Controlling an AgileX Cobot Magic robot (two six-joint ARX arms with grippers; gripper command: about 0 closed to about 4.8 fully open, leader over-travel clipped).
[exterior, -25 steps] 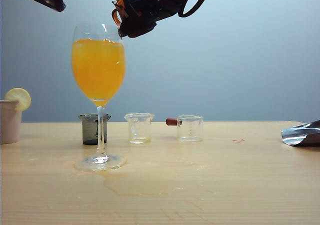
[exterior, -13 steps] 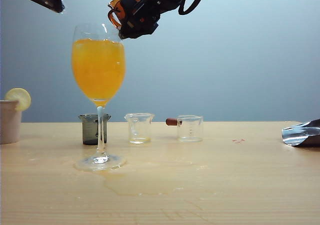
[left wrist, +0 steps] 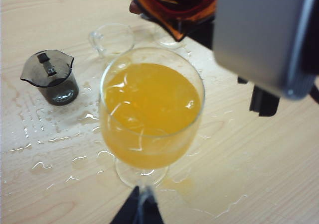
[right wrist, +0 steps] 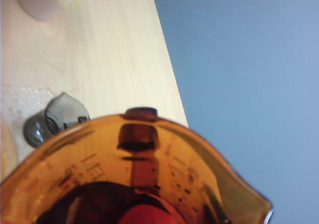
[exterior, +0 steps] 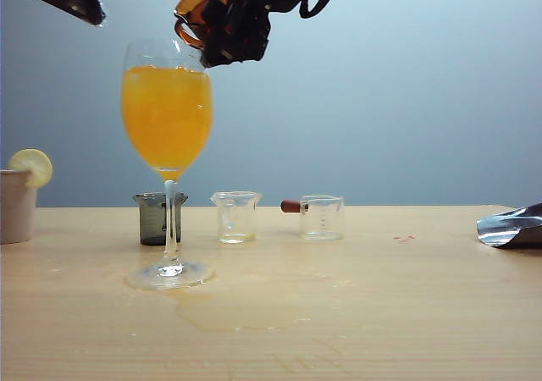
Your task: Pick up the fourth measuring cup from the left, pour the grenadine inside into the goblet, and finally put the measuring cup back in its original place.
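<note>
The goblet (exterior: 167,110) stands left of centre on the table, its bowl nearly full of orange juice; the left wrist view looks down into the goblet (left wrist: 149,109). My right gripper (exterior: 222,21) hangs just above and right of its rim, shut on the fourth measuring cup (exterior: 195,8), the amber one. That cup (left wrist: 174,7) is tilted, with its pour lip over the bowl's edge. Dark red grenadine (right wrist: 144,216) lies inside the cup (right wrist: 139,154); no stream shows. My left gripper (exterior: 85,4) hovers high at the upper left, fingers together (left wrist: 138,211), holding nothing.
A smoky grey cup (exterior: 157,218) stands behind the goblet's stem, with two clear cups (exterior: 235,217) (exterior: 322,218) to its right. A beige cup with a lemon slice (exterior: 17,203) is at the left edge, a metal scoop (exterior: 512,226) at the right. Spilled liquid (exterior: 237,305) wets the table.
My right gripper has rolled and shifted slightly left, tipping the amber cup further over towards the goblet. The left gripper and the cups on the table have stayed put.
</note>
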